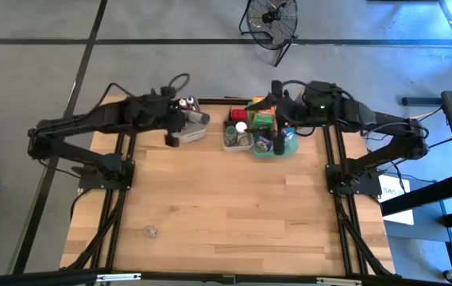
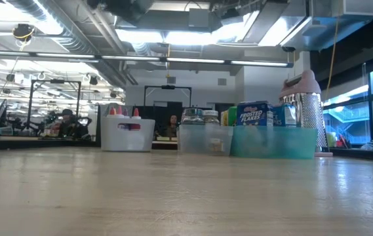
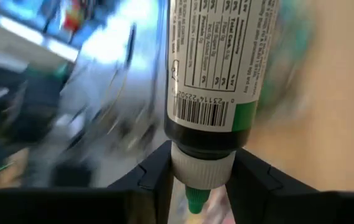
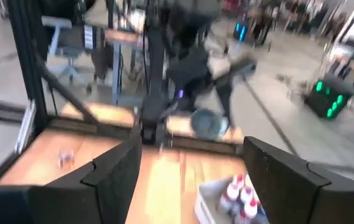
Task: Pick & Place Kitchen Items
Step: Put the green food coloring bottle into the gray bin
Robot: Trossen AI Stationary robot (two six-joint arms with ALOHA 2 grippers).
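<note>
My left gripper (image 3: 201,168) is shut on a small dark bottle (image 3: 217,56) that has a white label with a barcode, a green patch and a white cap with a green tip. In the high view it hovers over the left clear bin (image 1: 192,133) of red-capped bottles (image 1: 187,102). My right gripper (image 4: 192,162) is open and empty. It is raised by the far edge, over the middle clear bin (image 1: 236,137) and teal tray (image 1: 275,148), which hold jars, boxes and packets. Only my left gripper shows in the low view. My left gripper pinches the bottle between its two fingers (image 3: 155,177) at the white cap (image 3: 203,171), with one finger on either side. The bottle's body points away from the wrist and is lifted clear, lying roughly level toward the table's right (image 1: 198,118).
The metal grater with a pink top (image 2: 304,105) stands at the tray's right end. A small clear thing (image 1: 150,232) lies near the table's near left corner. Bare wood (image 1: 233,214) stretches between the bins and the near edge. A fan (image 1: 272,20) stands on the floor beyond the far edge.
</note>
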